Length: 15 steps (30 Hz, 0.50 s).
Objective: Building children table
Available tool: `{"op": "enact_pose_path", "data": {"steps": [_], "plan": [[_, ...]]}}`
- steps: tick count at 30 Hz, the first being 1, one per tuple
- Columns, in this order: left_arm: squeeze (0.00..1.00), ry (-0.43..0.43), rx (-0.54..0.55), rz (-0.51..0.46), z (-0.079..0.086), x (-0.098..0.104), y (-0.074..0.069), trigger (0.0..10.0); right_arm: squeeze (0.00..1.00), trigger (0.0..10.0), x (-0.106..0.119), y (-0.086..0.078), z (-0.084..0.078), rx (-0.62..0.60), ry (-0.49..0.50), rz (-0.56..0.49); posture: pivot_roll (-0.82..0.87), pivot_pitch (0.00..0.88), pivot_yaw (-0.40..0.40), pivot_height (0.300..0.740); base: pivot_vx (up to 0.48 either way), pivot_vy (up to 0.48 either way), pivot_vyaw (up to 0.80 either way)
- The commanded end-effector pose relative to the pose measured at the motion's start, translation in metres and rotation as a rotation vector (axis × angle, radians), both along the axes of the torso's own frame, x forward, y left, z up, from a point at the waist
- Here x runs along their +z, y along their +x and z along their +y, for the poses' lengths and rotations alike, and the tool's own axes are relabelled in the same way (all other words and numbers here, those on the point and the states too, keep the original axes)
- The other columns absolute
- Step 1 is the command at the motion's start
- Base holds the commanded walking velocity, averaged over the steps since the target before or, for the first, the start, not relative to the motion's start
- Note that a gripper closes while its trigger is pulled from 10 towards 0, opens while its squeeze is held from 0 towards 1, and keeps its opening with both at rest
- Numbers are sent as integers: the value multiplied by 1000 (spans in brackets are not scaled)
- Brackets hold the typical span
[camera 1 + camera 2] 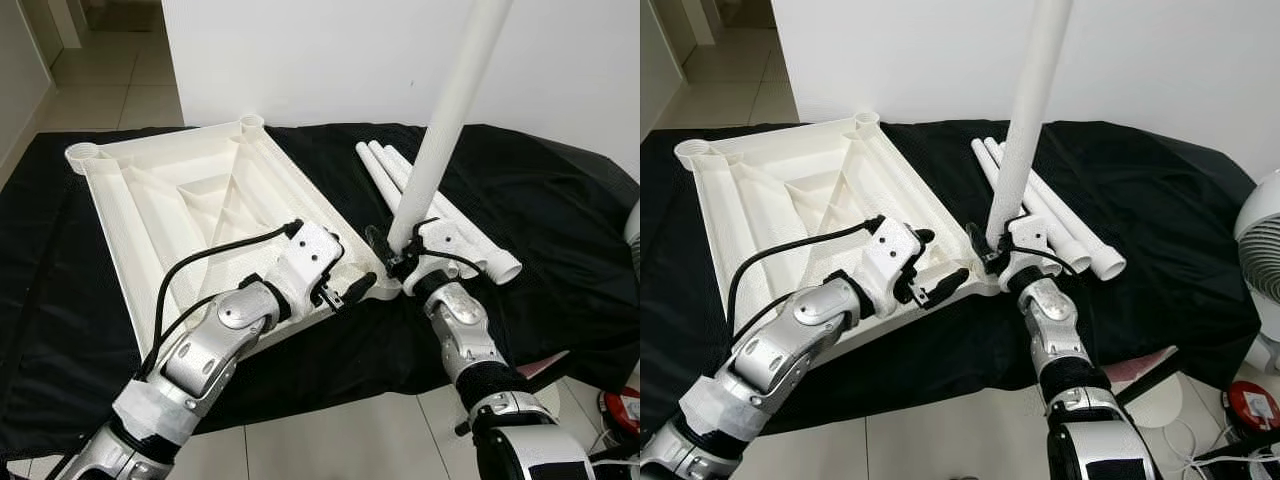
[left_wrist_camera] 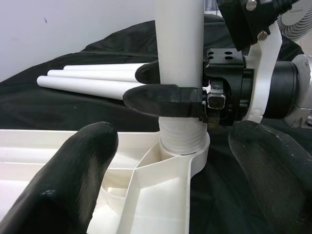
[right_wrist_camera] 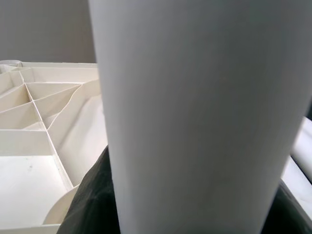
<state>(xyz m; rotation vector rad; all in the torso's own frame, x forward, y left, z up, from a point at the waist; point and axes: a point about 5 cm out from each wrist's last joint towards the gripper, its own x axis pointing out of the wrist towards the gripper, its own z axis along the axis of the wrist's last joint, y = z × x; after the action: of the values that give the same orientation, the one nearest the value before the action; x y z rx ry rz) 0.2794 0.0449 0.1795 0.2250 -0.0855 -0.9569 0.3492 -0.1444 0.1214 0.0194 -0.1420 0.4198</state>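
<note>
The tabletop lies upside down on a black cloth, ribs up, with a round socket at each corner. The right gripper pinches a white leg between its fingers, low on the tube, just above its threaded end. That end sits in the corner socket directly beneath the fingers, and the leg rises from there, leaning slightly away from the tabletop. In the right wrist view the leg stands right against the camera, with the ribbed underside of the tabletop beside it. The left gripper hovers over the near edge of the tabletop, its two fingers spread wide and holding nothing; the socket and the leg's base lie just beyond its fingertips, in line with the gap between them. Three spare legs lie side by side on the cloth beyond the right gripper's fingers, on the far side of the upright leg, apart from the tabletop. A white fan stands off the right arm's side, and a red object sits on the tiled floor below it.
</note>
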Motion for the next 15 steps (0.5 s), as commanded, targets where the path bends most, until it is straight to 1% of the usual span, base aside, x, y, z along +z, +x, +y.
{"op": "enact_pose_path", "data": {"steps": [1, 2, 7, 12, 15], "plan": [[0, 21, -75, 7, -1, 1, -3, 10000, 0, 10000, -59, -19, -3, -27, 29, 315, 72, 80, -45, 740, 0, 0, 0], [0, 21, -74, 6, 0, 1, -3, 10000, 0, 10000, -59, -18, -4, -37, 49, 324, 72, 80, -45, 740, 0, 0, 0], [0, 21, -73, 5, 0, 1, -3, 10000, 0, 10000, -61, -18, -6, -60, 86, 347, 70, 83, -45, 740, 0, 0, 0], [0, 19, -73, 6, 0, 2, -3, 10000, 0, 10000, -63, -19, -8, -73, 80, 359, 70, 83, -45, 740, 0, 0, 0], [0, 19, -73, 6, 0, 2, -3, 10000, 0, 10000, -63, -19, -6, -66, 77, 351, 68, 85, -44, 740, 0, 0, 0]]}}
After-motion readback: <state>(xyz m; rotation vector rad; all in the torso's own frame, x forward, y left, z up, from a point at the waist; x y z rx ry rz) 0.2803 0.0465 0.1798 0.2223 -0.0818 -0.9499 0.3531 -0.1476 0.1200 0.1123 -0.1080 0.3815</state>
